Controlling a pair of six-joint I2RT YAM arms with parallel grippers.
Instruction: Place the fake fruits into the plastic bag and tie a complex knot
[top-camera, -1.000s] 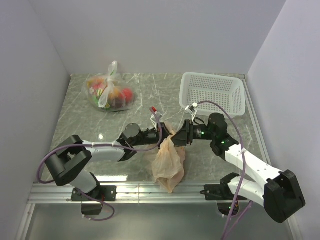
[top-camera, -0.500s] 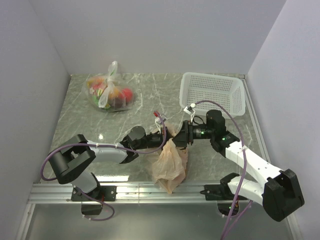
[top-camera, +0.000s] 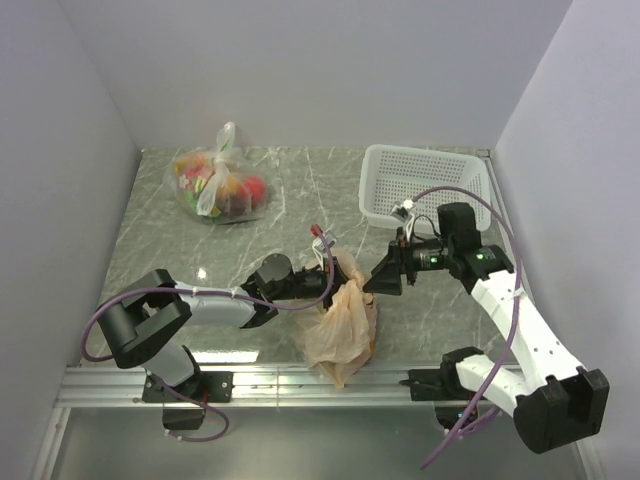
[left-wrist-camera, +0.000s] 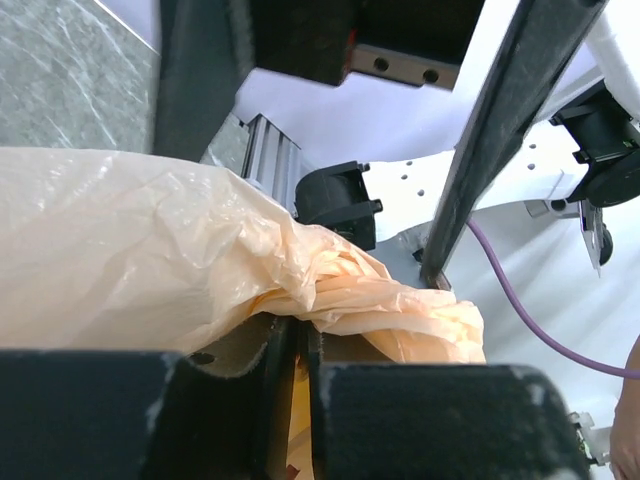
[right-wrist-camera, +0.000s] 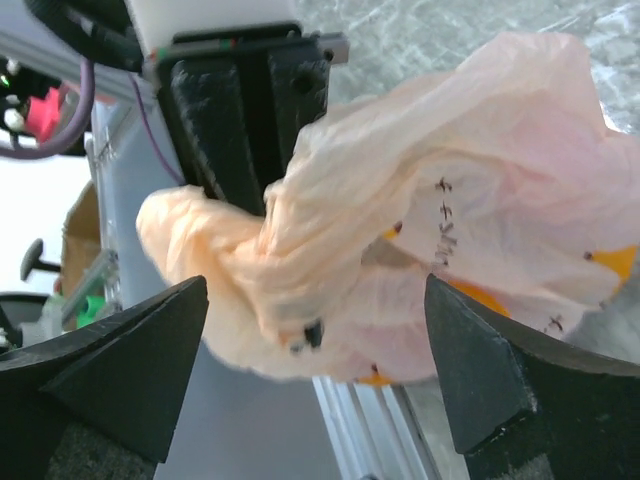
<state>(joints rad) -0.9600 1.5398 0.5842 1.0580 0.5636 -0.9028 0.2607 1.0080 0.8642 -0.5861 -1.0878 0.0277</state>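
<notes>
The peach-orange plastic bag (top-camera: 340, 322) lies crumpled near the table's front edge, between the two arms. My left gripper (top-camera: 331, 283) is shut on its gathered neck. In the left wrist view the twisted film (left-wrist-camera: 330, 285) runs into the narrow slit between the jaws of that gripper (left-wrist-camera: 300, 345). My right gripper (top-camera: 384, 281) stands wide open just right of the bag, holding nothing. In the right wrist view the bag (right-wrist-camera: 430, 200) hangs ahead of its spread fingertips (right-wrist-camera: 190, 300). The fake fruits are hidden; only orange patches (right-wrist-camera: 612, 262) show through the film.
A white mesh basket (top-camera: 425, 185) stands at the back right. A clear bag of mixed fruits (top-camera: 220, 185) with white handles lies at the back left. The aluminium rail (top-camera: 260, 380) runs along the near edge under the bag.
My right gripper has opened wider and drawn back to the right, off the bag. The left gripper keeps its hold and has shifted slightly with the neck.
</notes>
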